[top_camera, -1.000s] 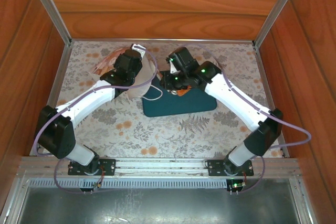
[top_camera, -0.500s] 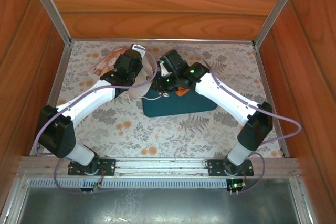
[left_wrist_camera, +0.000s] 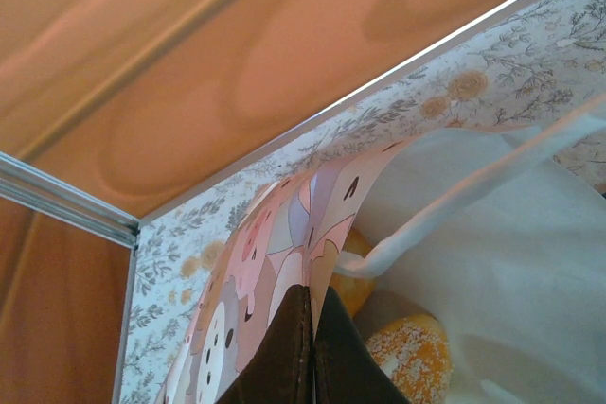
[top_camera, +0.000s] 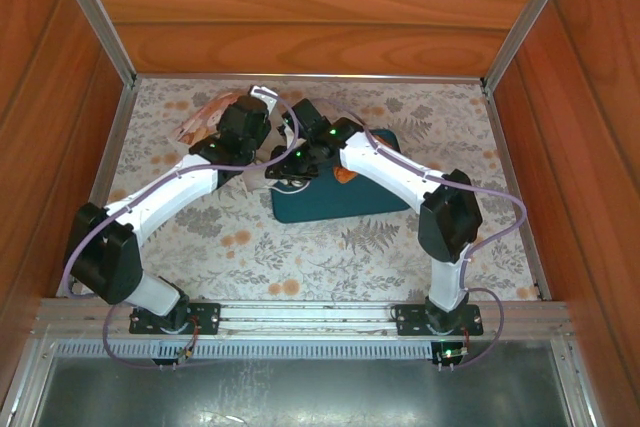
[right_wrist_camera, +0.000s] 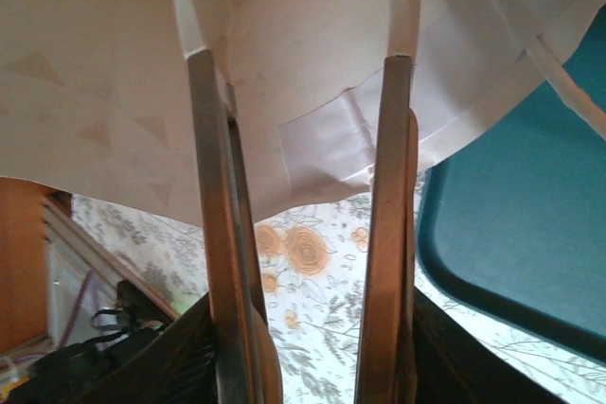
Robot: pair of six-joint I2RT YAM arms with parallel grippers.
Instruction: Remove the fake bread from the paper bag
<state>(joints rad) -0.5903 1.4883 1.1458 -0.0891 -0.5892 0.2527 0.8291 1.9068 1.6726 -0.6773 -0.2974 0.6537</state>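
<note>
We see the paper bag (left_wrist_camera: pixel 502 300) as thin, matte white paper. Its mouth is pulled into a soft curve, and a flat white loop handle (left_wrist_camera: pixel 445 207) droops across the opening. One outer face carries a pastel pink-and-lilac cartoon print. In the right wrist view another face shows faint triangles and a glossy rectangle of clear tape.

The left gripper (left_wrist_camera: pixel 311 302) is pinched fully together on the printed rim of the bag, with the paper rising straight out from between its dark fingers. Just beyond those fingers, down inside the bag, lies the fake bread (left_wrist_camera: pixel 414 357): a rounded golden-orange piece with a grainy, sugared-looking top. A second orange piece lies behind it against the bag wall.

The right gripper (right_wrist_camera: pixel 301 73) stands partly parted and we see nothing clasped between its long brown fingers. Their tips reach over the bag's white inner wall, in through its mouth. Beside it sits the smooth dark teal tray (right_wrist_camera: pixel 530 224), which has rounded corners and holds one orange pastry (top_camera: pixel 345 175). Everything rests on a floral-patterned table cover (top_camera: pixel 300 247).
</note>
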